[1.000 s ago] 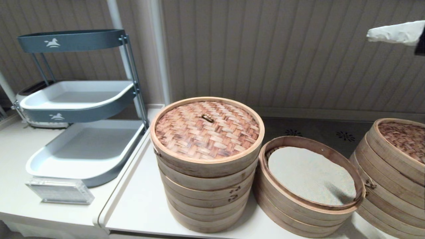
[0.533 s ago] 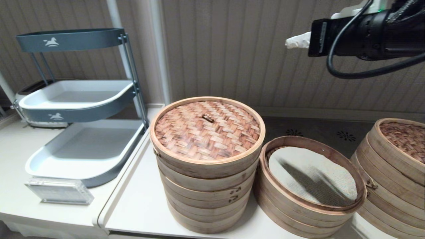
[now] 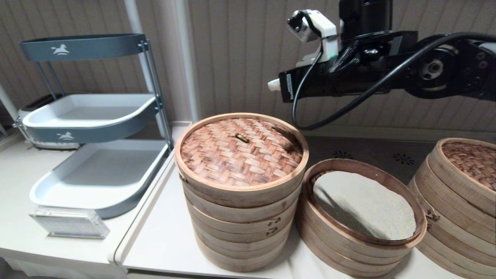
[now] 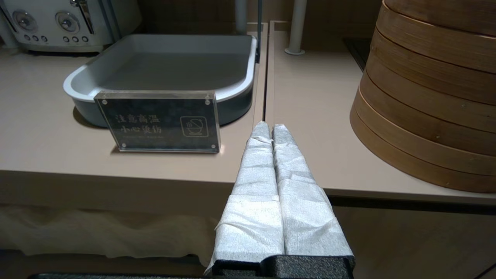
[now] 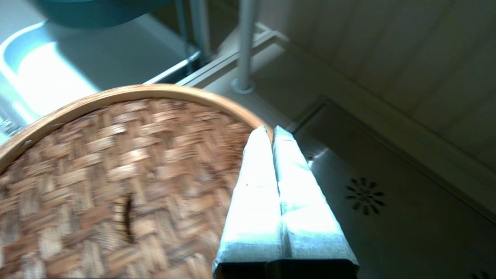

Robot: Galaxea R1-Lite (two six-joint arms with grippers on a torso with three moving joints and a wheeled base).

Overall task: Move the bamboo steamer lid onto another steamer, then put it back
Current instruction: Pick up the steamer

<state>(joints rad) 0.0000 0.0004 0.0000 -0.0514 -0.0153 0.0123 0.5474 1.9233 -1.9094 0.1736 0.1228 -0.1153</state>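
The bamboo steamer lid (image 3: 241,152), reddish-brown woven with a pale rim and a small loop handle (image 3: 242,137), rests on the tall middle steamer stack (image 3: 238,228). It also fills the lower left of the right wrist view as the woven lid (image 5: 97,174). To its right stands the low open steamer (image 3: 360,248) with a cream mesh liner (image 3: 364,205). My right gripper (image 3: 273,85) hangs in the air above the lid's far right edge, shut and empty; its wrapped fingertips (image 5: 271,130) are pressed together. My left gripper (image 4: 270,126) is shut and empty, low before the counter's front edge.
A third lidded steamer stack (image 3: 461,205) stands at the far right. A grey tiered tray rack (image 3: 93,116) and a small acrylic sign (image 3: 69,223) occupy the left counter. A toaster (image 4: 58,23) sits behind the tray. The panelled wall is close behind.
My right arm has swept in from the upper right to the left and lower, now reaching over the lidded stack's far right edge. The lid and steamers have not moved.
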